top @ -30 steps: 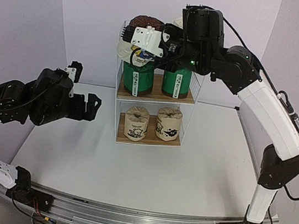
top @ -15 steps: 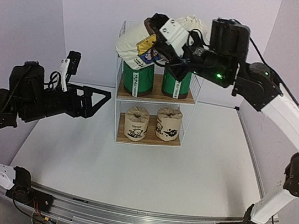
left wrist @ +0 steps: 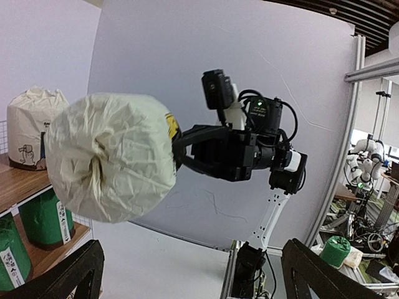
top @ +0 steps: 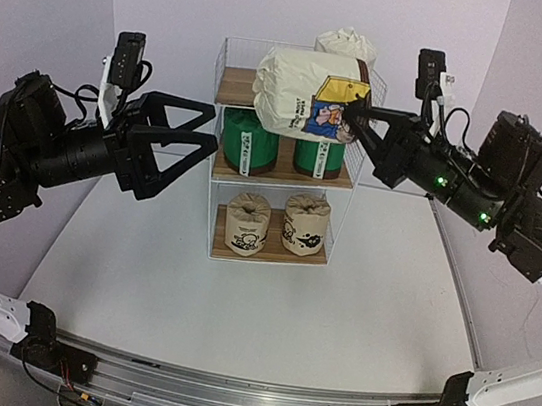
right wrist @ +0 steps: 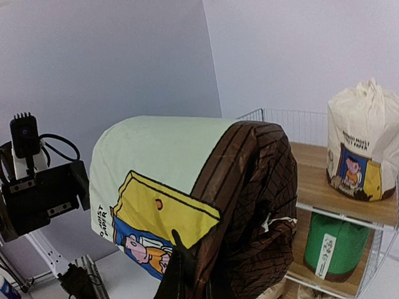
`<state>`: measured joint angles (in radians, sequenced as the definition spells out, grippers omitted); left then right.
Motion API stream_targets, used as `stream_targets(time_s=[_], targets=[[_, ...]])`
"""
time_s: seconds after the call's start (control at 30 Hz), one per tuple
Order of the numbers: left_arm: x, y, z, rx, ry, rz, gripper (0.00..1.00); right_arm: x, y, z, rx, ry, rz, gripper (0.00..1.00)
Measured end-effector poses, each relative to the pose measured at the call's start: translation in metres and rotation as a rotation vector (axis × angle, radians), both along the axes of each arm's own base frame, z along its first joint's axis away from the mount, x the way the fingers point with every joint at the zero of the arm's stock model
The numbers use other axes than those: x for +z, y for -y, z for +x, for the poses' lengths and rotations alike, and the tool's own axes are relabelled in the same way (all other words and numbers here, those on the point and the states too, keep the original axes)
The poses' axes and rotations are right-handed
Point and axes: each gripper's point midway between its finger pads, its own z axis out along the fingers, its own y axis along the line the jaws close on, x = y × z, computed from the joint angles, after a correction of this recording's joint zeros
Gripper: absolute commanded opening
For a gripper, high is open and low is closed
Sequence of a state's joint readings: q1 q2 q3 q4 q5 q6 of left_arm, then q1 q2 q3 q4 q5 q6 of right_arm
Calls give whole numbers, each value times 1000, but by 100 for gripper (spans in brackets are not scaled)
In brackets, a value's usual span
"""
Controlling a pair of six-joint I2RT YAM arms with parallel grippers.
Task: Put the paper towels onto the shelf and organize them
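My right gripper (top: 366,117) is shut on the brown end of a white paper towel roll (top: 306,94) with a blue-yellow picture. It holds the roll on its side, in the air in front of the shelf's (top: 212,159) top tier. In the right wrist view the roll (right wrist: 165,174) fills the middle and a dark fingertip (right wrist: 182,252) presses its wrap. My left gripper (top: 198,132) stands wide open just left of the roll, apart from it; in its own view (left wrist: 193,283) the roll's crumpled end (left wrist: 109,165) faces it. A second white roll (top: 347,44) stands on top, two green ones (top: 249,145) on the middle board, two beige ones (top: 247,224) on the lowest.
The shelf stands at the back middle of the white table (top: 257,302), against the pale wall. Wire side rails (right wrist: 280,118) edge its top board (right wrist: 312,171). Both arms reach in from the sides at top-tier height.
My right arm has swung out to the right and turned the roll from tilted over the top tier to lying sideways in front of it. My left gripper has risen toward the shelf.
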<state>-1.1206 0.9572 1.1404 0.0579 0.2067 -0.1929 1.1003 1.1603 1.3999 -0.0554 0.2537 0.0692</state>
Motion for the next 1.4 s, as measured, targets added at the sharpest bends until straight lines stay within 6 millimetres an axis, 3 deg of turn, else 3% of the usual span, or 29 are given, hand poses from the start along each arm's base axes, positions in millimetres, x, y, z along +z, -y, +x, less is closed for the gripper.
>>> stream_targets(time_s=[0.17,0.37,0.6,0.87,1.4], targets=[[4,3,-10,-55,35,-8,100,-36,-1,0,16,-152,51,0],[3,30,-4,-95,25,26,100,-57,-6,3,20,-227,77,0],[-7,48,15,-45,-46,75,98,-52,-1,-1,33,-238,126,0],[-18,50,34,44,-106,117,98,-44,4,-4,39,-230,155,0],[-22,60,42,69,-102,159,95,-48,2,-1,31,-235,149,0]])
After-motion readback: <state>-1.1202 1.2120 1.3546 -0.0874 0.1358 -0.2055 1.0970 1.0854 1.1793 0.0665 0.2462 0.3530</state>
